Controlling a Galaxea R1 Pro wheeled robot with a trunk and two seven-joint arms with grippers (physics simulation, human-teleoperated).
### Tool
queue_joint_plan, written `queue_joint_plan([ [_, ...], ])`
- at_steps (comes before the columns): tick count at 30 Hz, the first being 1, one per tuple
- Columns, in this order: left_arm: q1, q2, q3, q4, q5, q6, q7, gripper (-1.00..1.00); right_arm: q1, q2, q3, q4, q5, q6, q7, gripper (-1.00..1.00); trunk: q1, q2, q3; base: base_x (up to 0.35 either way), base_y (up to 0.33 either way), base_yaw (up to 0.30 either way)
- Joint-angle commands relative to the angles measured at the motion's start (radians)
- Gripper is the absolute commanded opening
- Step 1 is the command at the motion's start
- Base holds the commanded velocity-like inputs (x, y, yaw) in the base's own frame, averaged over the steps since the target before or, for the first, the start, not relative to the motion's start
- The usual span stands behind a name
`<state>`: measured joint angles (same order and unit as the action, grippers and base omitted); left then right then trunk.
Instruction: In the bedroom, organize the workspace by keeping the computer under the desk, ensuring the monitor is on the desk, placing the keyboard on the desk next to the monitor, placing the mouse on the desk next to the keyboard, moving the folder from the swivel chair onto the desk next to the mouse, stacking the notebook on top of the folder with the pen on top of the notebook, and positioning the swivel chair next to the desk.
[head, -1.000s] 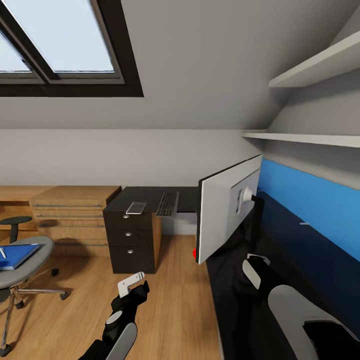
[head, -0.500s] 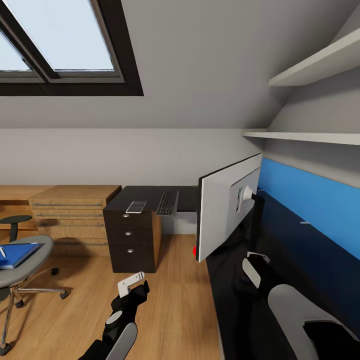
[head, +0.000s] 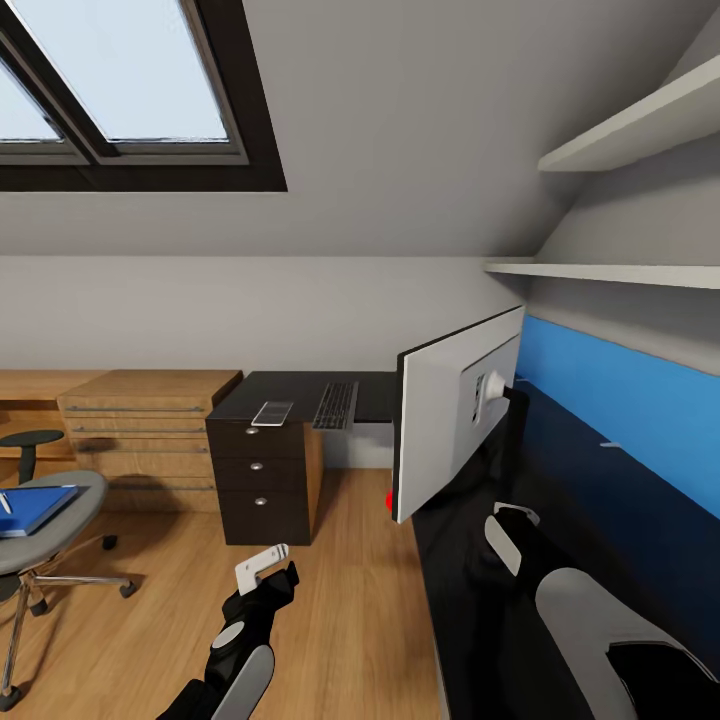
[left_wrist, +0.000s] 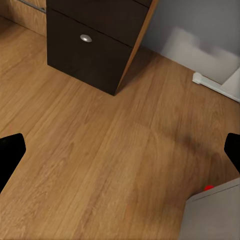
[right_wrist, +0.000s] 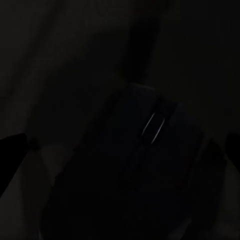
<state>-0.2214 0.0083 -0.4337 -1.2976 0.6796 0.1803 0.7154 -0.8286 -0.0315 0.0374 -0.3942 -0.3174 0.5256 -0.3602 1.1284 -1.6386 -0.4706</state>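
step: right pincer (right_wrist: 120, 145) hovers spread wide over mouse (right_wrist: 135, 165) on dark counter (head: 560, 480) behind monitor (head: 450, 420) | left pincer (left_wrist: 120, 150) wide, empty, above floor | advice: centre jaws on mouse's flanks, descend straight, close gently | keyboard (head: 336, 406) at far counter edge

You see a black table (head: 300, 385) top over a black drawer unit (head: 262, 487) with silver knobs, beside a light-wood chest (head: 150, 420). On the table, the keyboard (head: 336, 406) shows black keys in grey. The monitor (head: 450, 420) shows a pale grey back and a red dot at its lower corner. Left of the table, a bright-blue folder (head: 35, 508) lies on the grey seat of the swivel chair (head: 50, 530). The wall panel (head: 620, 400) is blue, the floor (head: 340, 600) honey-coloured wood.
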Motion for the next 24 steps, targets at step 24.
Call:
queue_joint_plan([
  [24,-0.001,0.002,-0.002,0.000,0.003,0.004,0.007,1.00,0.000,-0.001,0.004,0.021,-0.008,0.007,-0.006,1.00,0.000,0.000,-0.001,-0.002,0.000,0.000],
])
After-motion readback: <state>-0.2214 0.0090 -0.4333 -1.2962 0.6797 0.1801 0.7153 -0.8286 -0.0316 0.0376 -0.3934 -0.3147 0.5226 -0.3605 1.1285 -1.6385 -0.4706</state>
